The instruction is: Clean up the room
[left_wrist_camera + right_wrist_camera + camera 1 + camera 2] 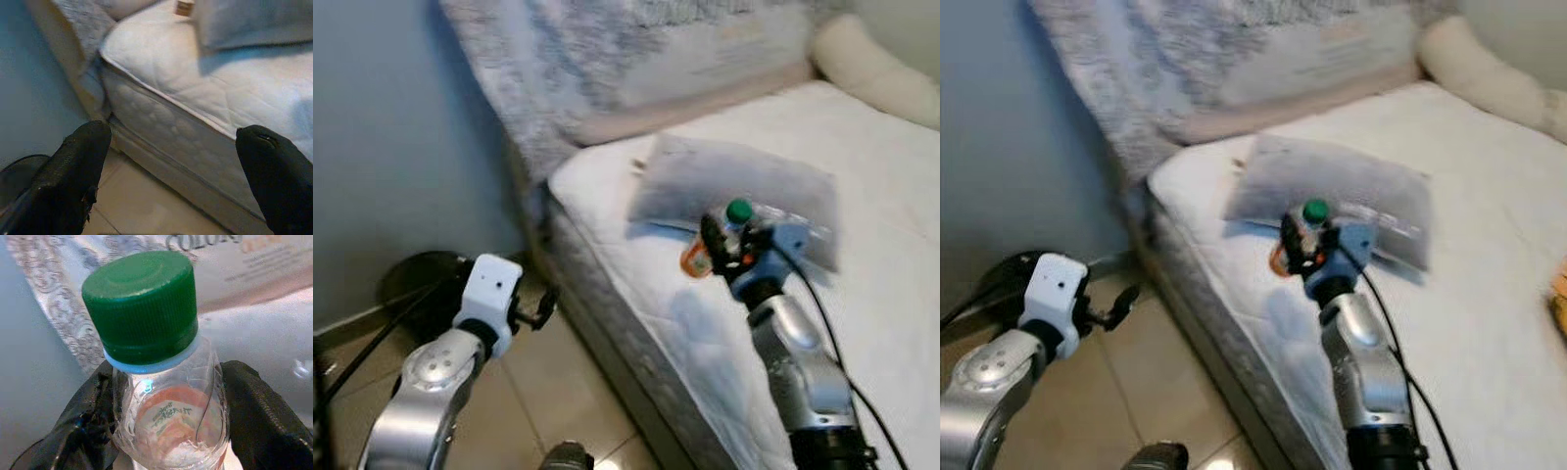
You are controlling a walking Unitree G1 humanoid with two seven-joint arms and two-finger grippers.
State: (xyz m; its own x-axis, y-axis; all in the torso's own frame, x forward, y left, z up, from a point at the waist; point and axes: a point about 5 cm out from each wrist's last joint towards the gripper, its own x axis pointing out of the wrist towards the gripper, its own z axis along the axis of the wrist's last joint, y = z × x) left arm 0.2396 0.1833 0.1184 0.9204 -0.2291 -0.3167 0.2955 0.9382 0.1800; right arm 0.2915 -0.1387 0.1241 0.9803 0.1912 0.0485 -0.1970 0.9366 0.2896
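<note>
My right end effector [724, 240] grips a green-capped plastic bottle [164, 382] above the bed [862, 147], lifted for removal. My left end effector [171, 161] hangs wide open over the floor.

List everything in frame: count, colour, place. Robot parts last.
bottle: 1, clear with green cap and orange label, held in the right pincer above the mattress
pillow: 1, grey, lying flat on the mattress behind the bottle
mattress: 1, white quilted, right half of the head views
blanket: 1, grey patterned, draped over the head end of the bed
bolster: 1, cream, far corner of the bed
wall: 1, blue-grey, left of the bed
floor: beige tiles, beside the bed
dark round object: 1, black, on the floor by the wall; cannot tell what
left pincer: 1, black, open, over the floor beside the bed
right pincer: 1, black, shut on the bottle
</note>
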